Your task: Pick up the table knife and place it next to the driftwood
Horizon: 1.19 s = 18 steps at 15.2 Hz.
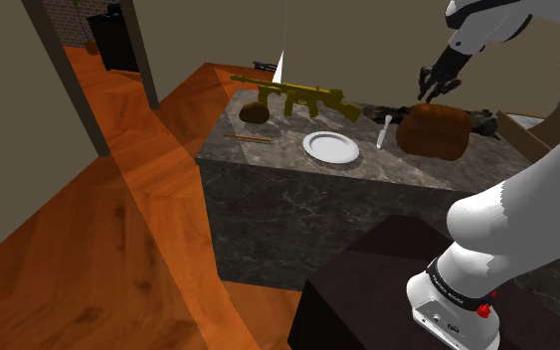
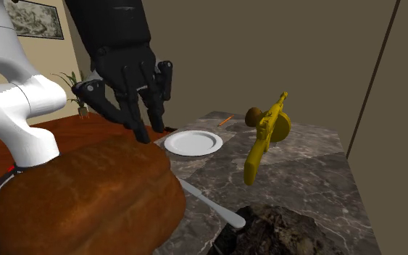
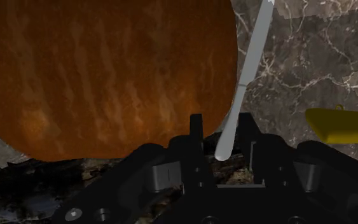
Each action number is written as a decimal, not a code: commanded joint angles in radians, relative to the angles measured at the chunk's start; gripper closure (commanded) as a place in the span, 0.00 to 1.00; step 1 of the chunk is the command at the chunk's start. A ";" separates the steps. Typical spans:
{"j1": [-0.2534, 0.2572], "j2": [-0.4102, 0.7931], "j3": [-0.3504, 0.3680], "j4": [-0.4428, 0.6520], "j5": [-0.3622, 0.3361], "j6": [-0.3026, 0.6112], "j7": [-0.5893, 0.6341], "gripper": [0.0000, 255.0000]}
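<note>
Knife (image 3: 248,70) end perhaps between the jaws

I work in dim, uneven light. In the shoulder view the floor (image 1: 89,259) carries a paler patch, the counter's front (image 1: 297,219) lies in shade, and my white arm (image 1: 526,199) is brightest. The table knife (image 3: 250,63) shows pale grey.

Shows an all-black hand (image 2: 148,124) poised, fingers parted, just above a big brown loaf-shaped lump (image 2: 86,199) on a dark veined marble bench (image 2: 307,170). Finds a slim grey table knife (image 2: 211,204) beside the lump, one end close to a rough dark mass of driftwood (image 2: 285,232). Catches, farther back, a round white plate (image 2: 193,143), a yellow toy gun (image 2: 266,141) and a small brown ball (image 2: 254,114).
</note>
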 commanded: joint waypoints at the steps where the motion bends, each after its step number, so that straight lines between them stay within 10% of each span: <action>1: 0.008 -0.003 0.018 -0.033 -0.031 0.036 0.060 0.00; 9: 0.067 0.082 0.168 -0.142 -0.295 0.242 0.583 0.00; 10: 0.056 0.016 0.142 -0.128 -0.259 0.472 0.491 0.00; 18: -0.005 0.284 0.096 0.078 0.073 0.275 0.234 0.00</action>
